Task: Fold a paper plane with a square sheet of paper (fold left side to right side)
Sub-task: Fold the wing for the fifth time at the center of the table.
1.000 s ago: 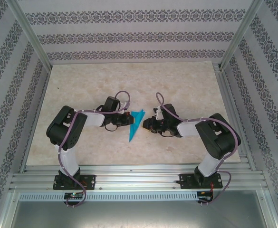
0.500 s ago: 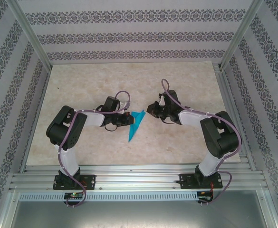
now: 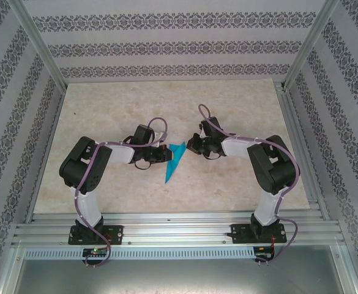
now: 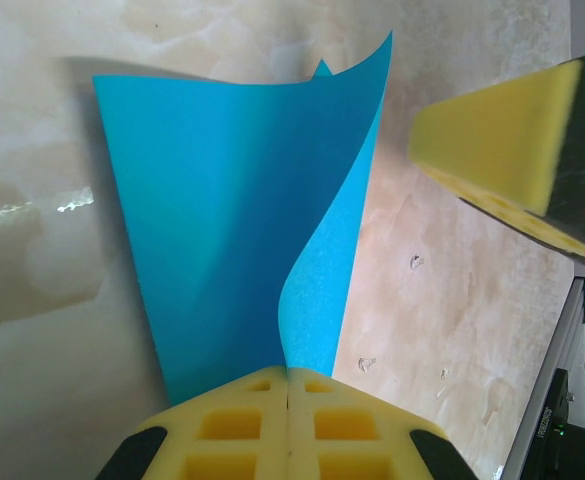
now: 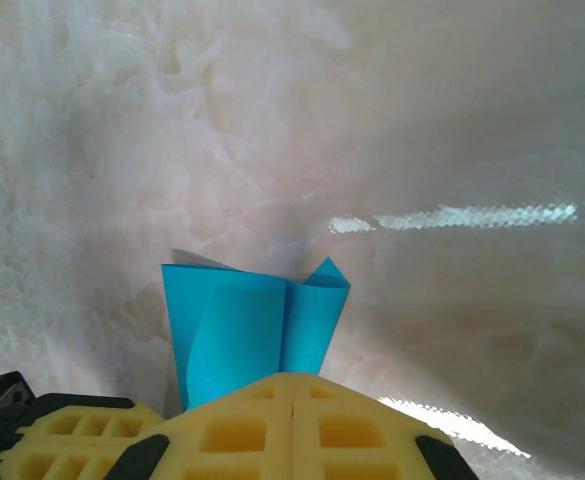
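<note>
The square sheet of paper [image 3: 175, 163] is a folded cyan-blue pointed shape on the table between my arms, its tip toward the near edge. My left gripper [image 3: 167, 155] is shut on its left edge. In the left wrist view the paper [image 4: 222, 220] rises curved out of the closed yellow jaws of that gripper [image 4: 288, 372]. My right gripper [image 3: 190, 147] is at the paper's far right corner. In the right wrist view its jaws [image 5: 292, 378] are pressed together, with the paper [image 5: 242, 330] just beyond them. From the left wrist, a right fingertip [image 4: 492, 130] sits a small gap from the paper's edge.
The marble tabletop [image 3: 105, 110] is boxed in by patterned walls and aluminium posts. A metal rail [image 3: 179, 229] carrying both arm bases runs along the near edge. The left gripper's yellow pad [image 5: 62, 440] lies close beside the right jaws.
My right gripper swung toward the far side, then came back in to the paper's upper right corner, and its jaws closed. The left gripper and the paper stayed put.
</note>
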Robot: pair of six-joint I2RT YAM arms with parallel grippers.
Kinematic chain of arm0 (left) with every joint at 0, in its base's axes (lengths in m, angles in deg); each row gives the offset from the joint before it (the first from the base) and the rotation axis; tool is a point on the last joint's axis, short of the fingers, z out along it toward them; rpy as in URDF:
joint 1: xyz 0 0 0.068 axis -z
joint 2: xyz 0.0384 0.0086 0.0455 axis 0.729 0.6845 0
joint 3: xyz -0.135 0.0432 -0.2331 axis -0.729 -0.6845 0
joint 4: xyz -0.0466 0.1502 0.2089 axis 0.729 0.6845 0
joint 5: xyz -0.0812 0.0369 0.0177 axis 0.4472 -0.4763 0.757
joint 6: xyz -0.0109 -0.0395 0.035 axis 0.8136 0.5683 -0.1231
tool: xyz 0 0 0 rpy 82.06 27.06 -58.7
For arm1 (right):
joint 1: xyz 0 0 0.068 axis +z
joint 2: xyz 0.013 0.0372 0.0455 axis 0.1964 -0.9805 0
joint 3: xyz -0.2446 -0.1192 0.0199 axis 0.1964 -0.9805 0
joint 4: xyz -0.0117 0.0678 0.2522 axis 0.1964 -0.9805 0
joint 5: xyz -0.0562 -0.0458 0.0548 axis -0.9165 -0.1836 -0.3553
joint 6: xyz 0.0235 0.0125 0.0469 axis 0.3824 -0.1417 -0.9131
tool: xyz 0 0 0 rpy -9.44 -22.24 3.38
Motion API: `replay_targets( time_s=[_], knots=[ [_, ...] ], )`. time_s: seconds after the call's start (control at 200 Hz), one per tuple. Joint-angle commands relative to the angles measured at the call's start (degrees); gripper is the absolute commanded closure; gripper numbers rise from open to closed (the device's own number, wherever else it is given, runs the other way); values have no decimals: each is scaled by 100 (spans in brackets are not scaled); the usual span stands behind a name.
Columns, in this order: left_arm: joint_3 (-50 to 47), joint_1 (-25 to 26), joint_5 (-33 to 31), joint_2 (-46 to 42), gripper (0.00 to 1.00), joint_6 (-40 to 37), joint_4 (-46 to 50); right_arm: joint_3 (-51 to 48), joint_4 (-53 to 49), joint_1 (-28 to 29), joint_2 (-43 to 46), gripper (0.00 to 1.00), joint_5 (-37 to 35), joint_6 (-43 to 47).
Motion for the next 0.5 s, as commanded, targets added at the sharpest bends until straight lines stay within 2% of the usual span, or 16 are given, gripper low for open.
replay_targets(
  time_s=[0.0,0.495],
  knots=[
    [-52,-69,3,-178,100,-79,-162,245,-66,73,-167,98,-159,126],
    [-21,-73,-12,-203,100,-89,-126,603,-357,212,-531,98,-302,214]
  ],
)
